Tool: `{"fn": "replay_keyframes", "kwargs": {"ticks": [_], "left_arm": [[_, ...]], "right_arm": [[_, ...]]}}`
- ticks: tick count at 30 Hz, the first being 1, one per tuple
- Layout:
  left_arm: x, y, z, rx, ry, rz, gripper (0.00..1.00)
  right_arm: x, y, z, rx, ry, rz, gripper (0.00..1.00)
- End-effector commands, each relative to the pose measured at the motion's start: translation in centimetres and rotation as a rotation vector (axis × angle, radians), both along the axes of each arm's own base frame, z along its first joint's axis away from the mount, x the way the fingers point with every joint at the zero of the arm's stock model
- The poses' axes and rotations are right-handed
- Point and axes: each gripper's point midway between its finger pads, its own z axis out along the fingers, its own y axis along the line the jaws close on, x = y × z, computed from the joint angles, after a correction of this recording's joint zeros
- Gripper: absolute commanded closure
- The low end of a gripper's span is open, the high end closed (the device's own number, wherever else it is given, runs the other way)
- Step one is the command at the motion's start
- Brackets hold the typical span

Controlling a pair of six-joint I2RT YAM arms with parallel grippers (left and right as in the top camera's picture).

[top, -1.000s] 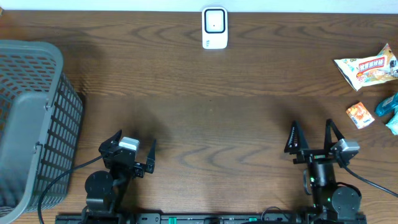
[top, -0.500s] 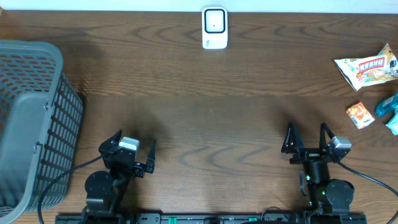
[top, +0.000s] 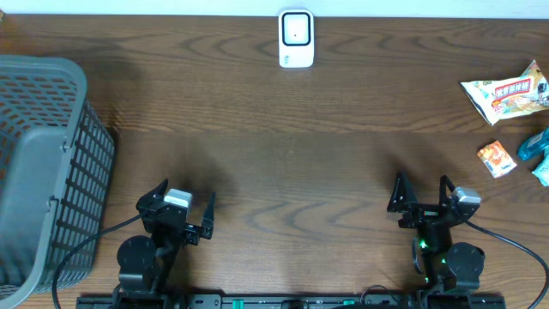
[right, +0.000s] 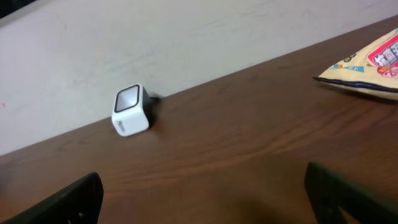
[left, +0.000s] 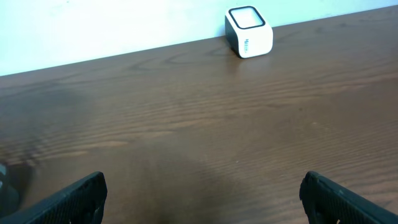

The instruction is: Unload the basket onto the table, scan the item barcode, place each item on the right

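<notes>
The white barcode scanner (top: 296, 39) stands at the table's far edge; it also shows in the left wrist view (left: 249, 31) and the right wrist view (right: 132, 110). Packaged items lie at the right edge: a yellow snack bag (top: 506, 93) (right: 367, 68), a small orange packet (top: 497, 159) and a teal item (top: 536, 150). My left gripper (top: 186, 194) (left: 202, 190) is open over bare wood near the front. My right gripper (top: 422, 184) (right: 205, 193) is open too, holding nothing, well short of the items.
A grey plastic basket (top: 43, 172) fills the left side of the table. Dark wood table (top: 283, 154) runs between the arms and the scanner. A pale wall (right: 186, 37) rises behind the far edge.
The right arm has shifted slightly left and back toward the front edge, jaws still wide. The left arm has not moved.
</notes>
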Motion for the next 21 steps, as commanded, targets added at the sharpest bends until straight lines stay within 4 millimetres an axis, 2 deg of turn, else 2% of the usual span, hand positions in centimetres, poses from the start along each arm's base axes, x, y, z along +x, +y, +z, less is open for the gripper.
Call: {"fn": "replay_keyframes", "kwargs": {"ticks": [1, 11, 18, 21], "left_arm": [[-0.2, -0.25, -1.17, -0.003, 0.035, -0.014, 0.02], [-0.2, -0.25, -1.17, -0.003, 0.035, -0.014, 0.02], [-0.2, -0.25, -1.17, -0.003, 0.035, -0.014, 0.02], [-0.2, -0.25, -1.17, -0.003, 0.035, -0.014, 0.02]], "right_arm": [[-0.02, 0.04, -0.09, -0.088, -0.003, 0.004, 0.01], [-0.02, -0.09, -0.09, -0.092, -0.003, -0.003, 0.01], [-0.02, -0.09, -0.08, -0.269, -0.01, 0.01, 0.01], [-0.02, -0.09, -0.06, -0.271, -0.01, 0.01, 0.01]]}}
